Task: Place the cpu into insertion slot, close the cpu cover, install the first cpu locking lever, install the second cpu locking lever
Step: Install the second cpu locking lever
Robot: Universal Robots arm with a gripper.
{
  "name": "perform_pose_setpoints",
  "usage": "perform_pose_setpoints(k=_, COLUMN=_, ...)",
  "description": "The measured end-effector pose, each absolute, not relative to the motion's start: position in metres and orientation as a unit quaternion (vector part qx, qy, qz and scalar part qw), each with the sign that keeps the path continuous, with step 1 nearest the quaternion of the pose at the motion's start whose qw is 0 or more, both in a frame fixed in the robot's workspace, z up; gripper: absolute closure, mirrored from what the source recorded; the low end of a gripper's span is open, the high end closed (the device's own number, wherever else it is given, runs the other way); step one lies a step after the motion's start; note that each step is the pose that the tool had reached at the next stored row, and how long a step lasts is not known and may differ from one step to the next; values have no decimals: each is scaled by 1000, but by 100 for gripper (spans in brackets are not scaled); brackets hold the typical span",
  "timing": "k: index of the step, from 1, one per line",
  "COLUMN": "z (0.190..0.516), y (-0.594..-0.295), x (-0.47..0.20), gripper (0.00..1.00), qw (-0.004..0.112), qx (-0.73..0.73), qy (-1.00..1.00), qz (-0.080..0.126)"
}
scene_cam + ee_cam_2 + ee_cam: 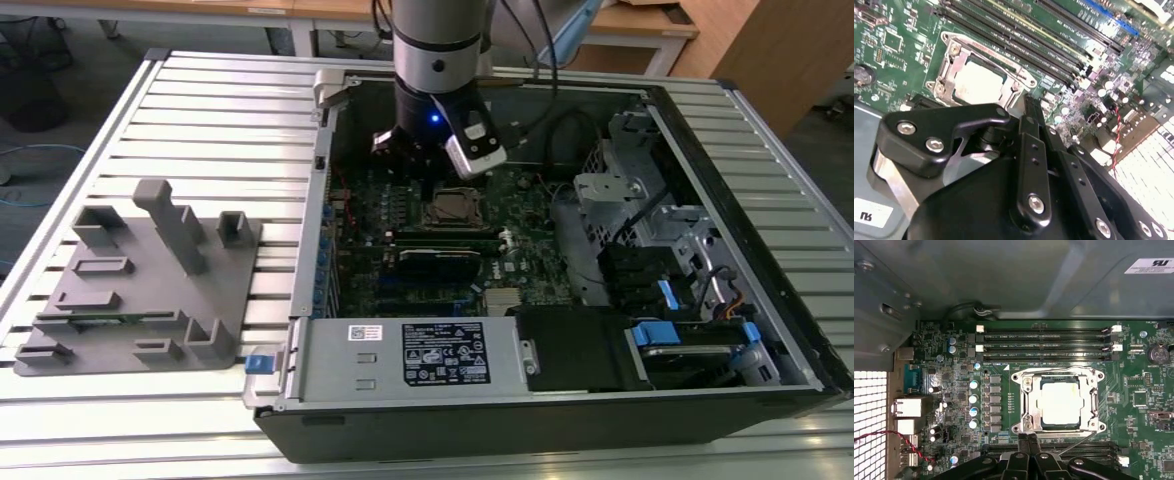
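The black jaws (1028, 440) were pressed tight together with nothing between them, as both wrist views showed. Their tips sat just at the edge of the insertion slot (1058, 401), the small square socket with a dark frame on the green circuit board (1134, 385). A thin metal lever (1081, 441) ran along that edge, right beside the tips; I could not tell if they touched it.

The cpu (1059, 403), a small flat square chip with a pale silver top, lay inside the slot. The cpu cover (1029, 402), a thin square metal frame with a cut-out middle, lay flat around the chip, so the chip showed through its hole. In the second wrist view the same chip (976, 81) and frame (954, 62) sat just past the black fingers (1029, 125).

Long narrow black slots (1046, 344) ran in rows on the far side of the socket, and more ran close by the jaws.

In the exterior view the silver arm (438, 45) reached down into the open black computer case (561, 300), with the socket (454, 209) just below it. The case sat on a ribbed silver desk (214, 120). A grey plastic holder (140, 285) with posts stood on the desk toward the exterior view's left
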State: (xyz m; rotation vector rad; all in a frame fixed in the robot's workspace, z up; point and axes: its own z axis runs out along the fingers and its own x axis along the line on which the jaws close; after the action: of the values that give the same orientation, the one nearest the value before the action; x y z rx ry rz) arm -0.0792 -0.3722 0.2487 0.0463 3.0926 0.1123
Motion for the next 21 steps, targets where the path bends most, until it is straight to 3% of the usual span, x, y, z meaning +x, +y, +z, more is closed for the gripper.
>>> perform_pose_setpoints(k=21, z=251, y=-382, x=-61, gripper=90, qw=23, qx=17, qy=999, qz=36)
